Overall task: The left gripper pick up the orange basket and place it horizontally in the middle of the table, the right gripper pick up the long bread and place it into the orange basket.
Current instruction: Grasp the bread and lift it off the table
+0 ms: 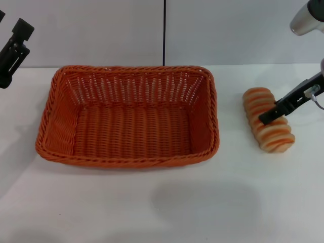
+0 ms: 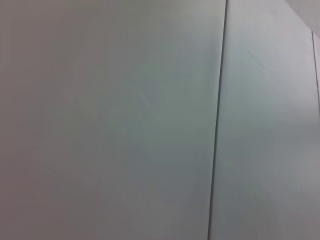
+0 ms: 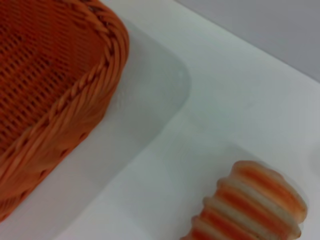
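Note:
The orange basket lies lengthwise across the middle of the white table, with nothing in it. Its braided corner fills one side of the right wrist view. To the basket's right the striped long bread rests on the table, and one end of it shows in the right wrist view. My right gripper reaches in from the right and sits over the middle of the bread. My left gripper hangs raised at the far left, apart from the basket.
A grey wall with a dark vertical seam stands behind the table. The left wrist view shows only that wall and seam. Bare tabletop runs along the front and between the basket and the bread.

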{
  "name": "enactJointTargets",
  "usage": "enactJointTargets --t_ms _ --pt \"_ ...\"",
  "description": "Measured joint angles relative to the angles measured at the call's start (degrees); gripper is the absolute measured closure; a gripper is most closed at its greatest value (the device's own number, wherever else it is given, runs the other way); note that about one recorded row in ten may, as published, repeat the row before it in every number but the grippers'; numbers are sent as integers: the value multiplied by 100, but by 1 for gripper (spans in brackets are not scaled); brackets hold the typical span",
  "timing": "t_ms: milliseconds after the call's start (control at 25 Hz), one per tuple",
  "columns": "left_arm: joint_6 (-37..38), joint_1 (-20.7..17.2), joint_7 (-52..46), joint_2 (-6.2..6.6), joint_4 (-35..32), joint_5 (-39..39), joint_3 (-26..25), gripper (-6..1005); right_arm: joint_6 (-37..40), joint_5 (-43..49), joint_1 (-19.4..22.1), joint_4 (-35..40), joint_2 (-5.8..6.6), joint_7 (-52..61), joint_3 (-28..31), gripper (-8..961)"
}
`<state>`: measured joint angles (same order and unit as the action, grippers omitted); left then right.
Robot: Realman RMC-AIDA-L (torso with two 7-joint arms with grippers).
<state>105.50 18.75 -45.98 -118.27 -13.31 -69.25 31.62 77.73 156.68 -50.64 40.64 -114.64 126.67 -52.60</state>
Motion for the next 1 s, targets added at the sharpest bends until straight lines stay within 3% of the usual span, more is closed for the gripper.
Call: enactJointTargets --t_ms 120,320,1000 --pt "17 3 -1 4 4 0 -2 203 -66 -2 2 -2 -18 14 1 263" --pt "85 0 3 6 4 -1 0 203 -87 -22 -22 33 -38 43 32 400" --pt "73 44 3 14 4 -1 -40 203 23 -316 5 92 -5 -38 40 525"
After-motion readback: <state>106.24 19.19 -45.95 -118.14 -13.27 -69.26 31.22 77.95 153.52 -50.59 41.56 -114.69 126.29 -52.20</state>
